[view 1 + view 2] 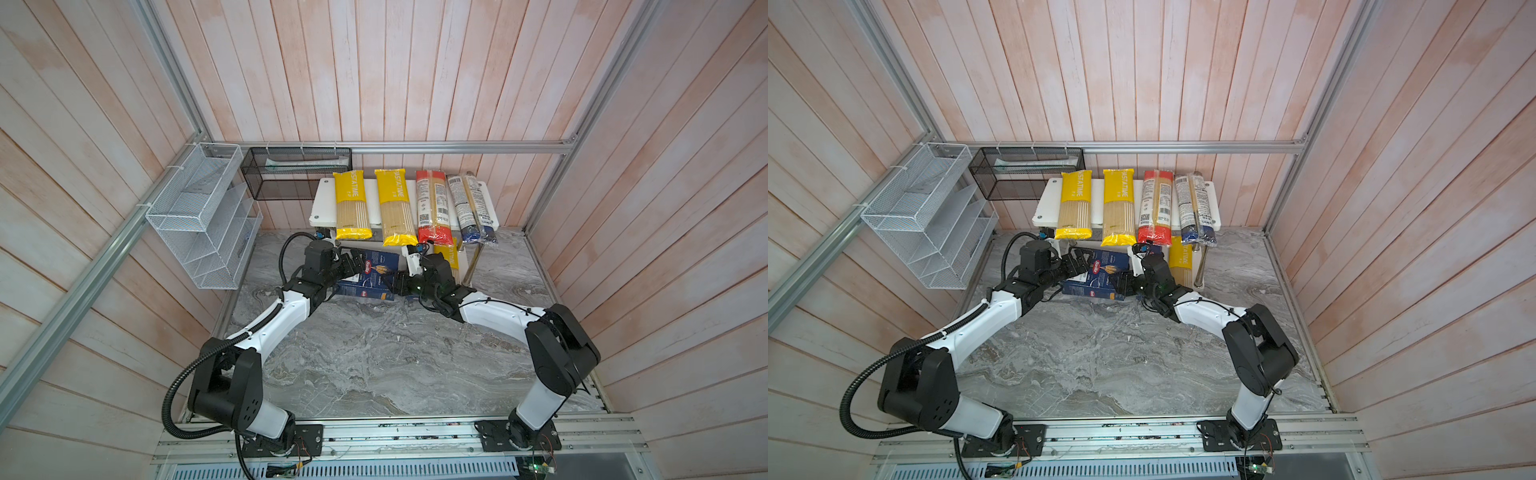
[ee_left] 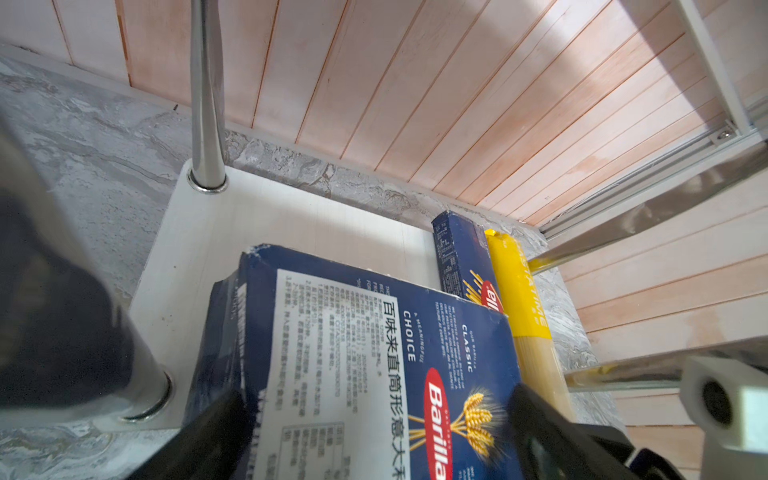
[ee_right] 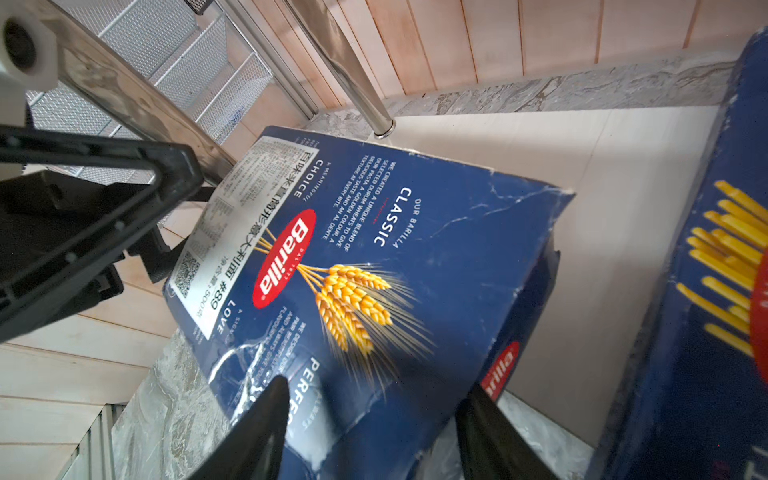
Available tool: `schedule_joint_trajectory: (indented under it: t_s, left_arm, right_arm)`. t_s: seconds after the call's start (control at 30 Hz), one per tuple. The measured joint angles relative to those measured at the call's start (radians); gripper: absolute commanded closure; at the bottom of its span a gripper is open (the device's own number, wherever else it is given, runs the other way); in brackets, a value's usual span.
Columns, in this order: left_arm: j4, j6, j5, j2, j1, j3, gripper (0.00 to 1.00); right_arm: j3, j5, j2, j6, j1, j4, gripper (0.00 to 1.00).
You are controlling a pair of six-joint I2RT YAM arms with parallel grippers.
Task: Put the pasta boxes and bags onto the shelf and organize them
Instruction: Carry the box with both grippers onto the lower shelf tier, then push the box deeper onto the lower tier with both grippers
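In both top views the wide Barilla box (image 1: 372,276) sits at the front of the shelf (image 1: 324,199), half under its top board, with our left gripper (image 1: 356,266) on its left side and our right gripper (image 1: 395,284) on its right, a little nearer the front. From the left wrist we see that gripper open across the box, its long axis pointing ahead over the bare lower board (image 2: 291,216), a chrome leg (image 2: 139,365) close on one side, the narrow box (image 2: 457,257) and a yellow bag (image 2: 519,291) on the other. From the right wrist our fingers (image 3: 270,415) pinch the tilted box's near end, and we judge the open board beyond leaves room to slide it in.
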Motion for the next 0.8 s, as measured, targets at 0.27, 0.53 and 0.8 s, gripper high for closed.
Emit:
schedule_joint_trajectory:
  t_s: [0.27, 0.53, 0.8]
  left_arm:
    - [0.023, 0.015, 0.024, 0.023, 0.005, 0.008, 0.00]
    - [0.031, 0.026, 0.027, 0.045, 0.008, 0.022, 0.00]
    - [0.033, 0.033, 0.044, 0.100, 0.015, 0.043, 0.00]
  right_arm:
    - [0.005, -0.008, 0.019, 0.020, -0.016, 0.013, 0.38]
    - [0.029, -0.013, 0.033, 0.021, -0.031, 0.023, 0.38]
    - [0.037, -0.019, 0.047, 0.020, -0.044, 0.040, 0.38]
